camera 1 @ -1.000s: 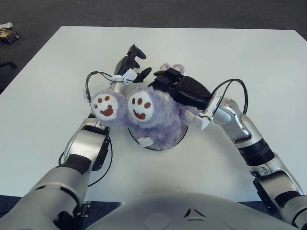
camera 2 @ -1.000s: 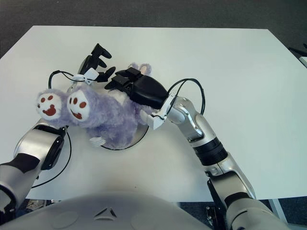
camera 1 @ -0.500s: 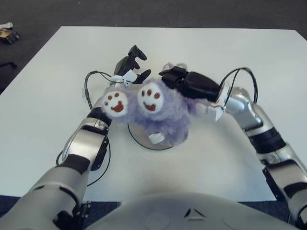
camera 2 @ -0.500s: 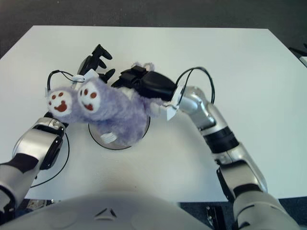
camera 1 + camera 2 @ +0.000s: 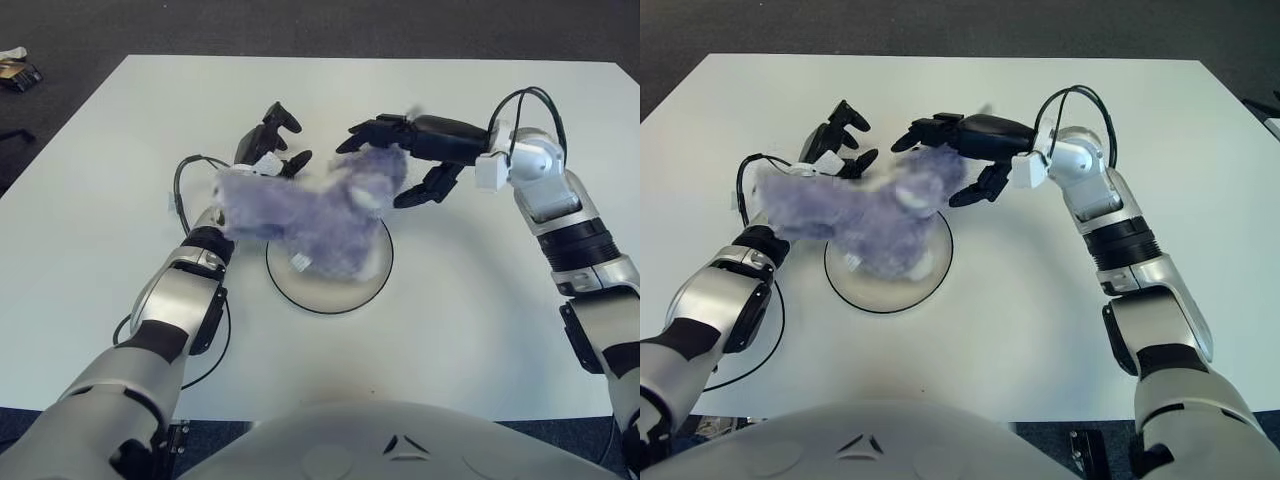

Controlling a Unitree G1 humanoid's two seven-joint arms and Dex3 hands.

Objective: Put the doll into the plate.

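Note:
The purple plush doll (image 5: 310,210) is a moving blur stretched over the far half of the round white plate (image 5: 335,300) at the table's middle. Its left end reaches out past the plate rim toward my left wrist. My right hand (image 5: 403,162) hovers at the doll's far right end, open, with fingers spread above it and the thumb below and nothing held. My left hand (image 5: 278,138) shows just behind the doll's left part, fingers spread and holding nothing.
The white table (image 5: 480,300) spreads wide around the plate. Black cables loop from both wrists, one beside the left forearm (image 5: 180,190). Small clutter (image 5: 15,70) lies on the dark floor beyond the table's far left corner.
My right hand has let go of the doll and drawn back up and to the right, fingers spreading. The doll has tipped over and dropped toward the plate, its paws no longer facing me.

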